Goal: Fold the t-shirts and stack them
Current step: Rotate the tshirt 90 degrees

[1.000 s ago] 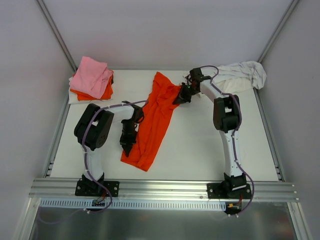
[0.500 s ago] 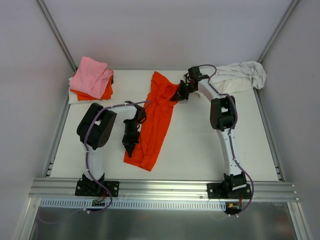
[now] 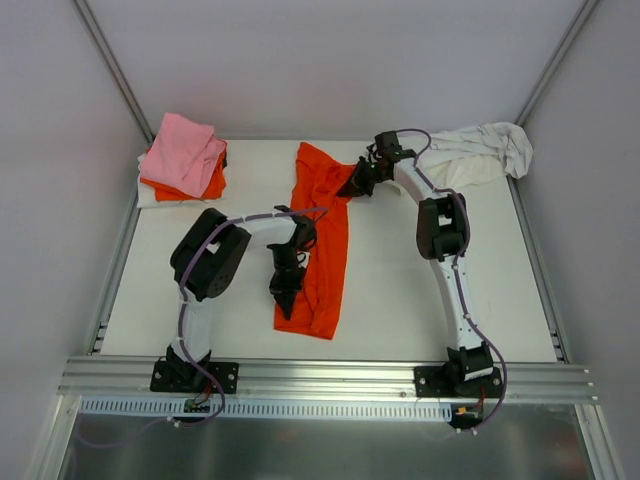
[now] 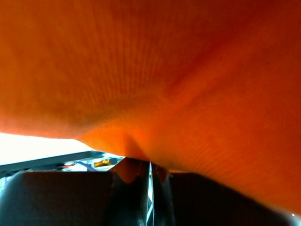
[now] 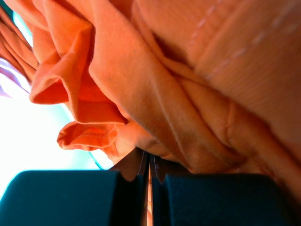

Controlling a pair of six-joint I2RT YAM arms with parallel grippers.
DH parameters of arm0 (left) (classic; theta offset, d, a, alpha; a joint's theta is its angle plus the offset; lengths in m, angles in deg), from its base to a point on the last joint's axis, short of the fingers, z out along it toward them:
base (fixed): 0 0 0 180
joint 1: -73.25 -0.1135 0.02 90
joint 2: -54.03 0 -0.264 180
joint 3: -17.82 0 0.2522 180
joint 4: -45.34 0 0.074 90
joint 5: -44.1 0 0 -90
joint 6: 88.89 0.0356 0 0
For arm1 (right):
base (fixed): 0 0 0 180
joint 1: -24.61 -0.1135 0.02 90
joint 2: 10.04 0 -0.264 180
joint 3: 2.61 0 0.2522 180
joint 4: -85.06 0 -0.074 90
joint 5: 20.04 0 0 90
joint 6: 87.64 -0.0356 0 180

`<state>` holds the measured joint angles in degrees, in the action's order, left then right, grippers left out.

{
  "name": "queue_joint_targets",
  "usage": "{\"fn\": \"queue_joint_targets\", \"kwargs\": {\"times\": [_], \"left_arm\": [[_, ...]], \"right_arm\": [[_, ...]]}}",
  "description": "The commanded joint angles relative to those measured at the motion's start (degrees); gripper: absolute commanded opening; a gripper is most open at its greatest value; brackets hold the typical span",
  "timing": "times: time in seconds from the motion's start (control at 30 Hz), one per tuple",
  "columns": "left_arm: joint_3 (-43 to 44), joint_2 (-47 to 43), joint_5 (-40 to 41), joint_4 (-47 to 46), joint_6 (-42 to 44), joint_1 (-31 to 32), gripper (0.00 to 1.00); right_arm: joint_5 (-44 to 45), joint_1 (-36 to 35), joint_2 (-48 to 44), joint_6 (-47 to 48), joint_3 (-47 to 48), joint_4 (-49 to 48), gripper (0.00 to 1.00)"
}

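Note:
A bright orange t-shirt (image 3: 322, 235) lies stretched as a long strip down the middle of the table. My left gripper (image 3: 283, 300) is shut on its near left edge; the orange cloth (image 4: 178, 84) fills the left wrist view above the closed jaws. My right gripper (image 3: 352, 187) is shut on the shirt's far right edge, with bunched orange folds (image 5: 188, 94) over the closed jaws. A folded stack with a pink t-shirt (image 3: 183, 150) on top of an orange one (image 3: 212, 184) sits at the far left. A crumpled white t-shirt (image 3: 480, 152) lies at the far right.
White table (image 3: 400, 290) with a metal rail (image 3: 330, 375) along the near edge. Grey walls stand close on the left, right and back. A white cloth edge (image 3: 150, 195) shows under the folded stack.
The left gripper has carried the orange shirt's near end to the right and straightened it. The left gripper moved right along the near end; the right gripper drew back slightly at the far end.

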<state>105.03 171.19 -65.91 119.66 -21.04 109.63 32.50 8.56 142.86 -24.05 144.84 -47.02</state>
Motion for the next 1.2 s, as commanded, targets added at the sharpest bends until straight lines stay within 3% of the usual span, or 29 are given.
{"fn": "queue_joint_targets", "kwargs": {"times": [0.0,0.37,0.4,0.43,0.47,0.53,0.57,0.6,0.7,0.73,0.77,1.03,1.17], "left_arm": [[2.48,1.48,-5.65,0.62,-2.63,2.20,0.00],[5.74,2.11,-6.09,1.85,-3.77,5.98,0.00],[5.74,1.23,-5.40,1.85,-3.78,5.98,0.00],[6.00,0.53,-4.96,1.93,-3.60,5.98,0.00],[6.61,-0.52,-4.60,1.94,-3.08,5.98,0.00],[7.32,-5.43,-3.20,1.76,-1.59,5.98,0.00],[7.32,-11.11,-0.76,0.19,-1.06,6.07,0.00],[7.15,-14.65,1.53,-1.21,-1.23,6.07,0.16],[6.53,-26.35,8.56,-6.84,-1.49,5.81,0.85],[7.14,-29.59,9.63,-7.72,-0.79,5.72,0.94],[7.32,-30.84,10.25,-8.25,-0.27,5.63,0.99],[4.52,-42.44,9.73,-14.41,2.02,5.19,0.99],[-3.38,-45.88,7.01,-20.80,2.29,4.58,0.84]], "right_arm": [[-0.34,0.06,2.14,-2.67,2.80,-3.20,0.00],[-3.42,-0.21,2.23,-4.88,1.58,-8.13,0.01],[-3.24,-0.12,0.23,-3.57,0.71,-8.74,0.11],[-2.89,-0.03,-1.27,-2.51,-1.13,-8.93,0.29],[-1.85,0.23,-2.85,-1.46,-2.28,-8.84,0.61],[-0.17,0.76,-9.53,1.97,-5.00,-8.23,0.82],[1.66,1.37,-12.07,3.11,-8.32,-7.53,0.99],[2.29,1.64,-17.23,5.30,-10.01,-7.35,1.00],[5.01,2.87,-24.64,8.82,-15.12,-4.02,0.99],[6.67,3.22,-29.19,11.36,-17.39,-1.83,1.00],[7.47,3.40,-31.50,12.43,-18.71,-0.94,0.99],[11.96,3.84,-52.51,19.90,-31.19,7.93,0.99],[11.09,3.66,-62.70,20.44,-47.34,7.34,0.99]]}}
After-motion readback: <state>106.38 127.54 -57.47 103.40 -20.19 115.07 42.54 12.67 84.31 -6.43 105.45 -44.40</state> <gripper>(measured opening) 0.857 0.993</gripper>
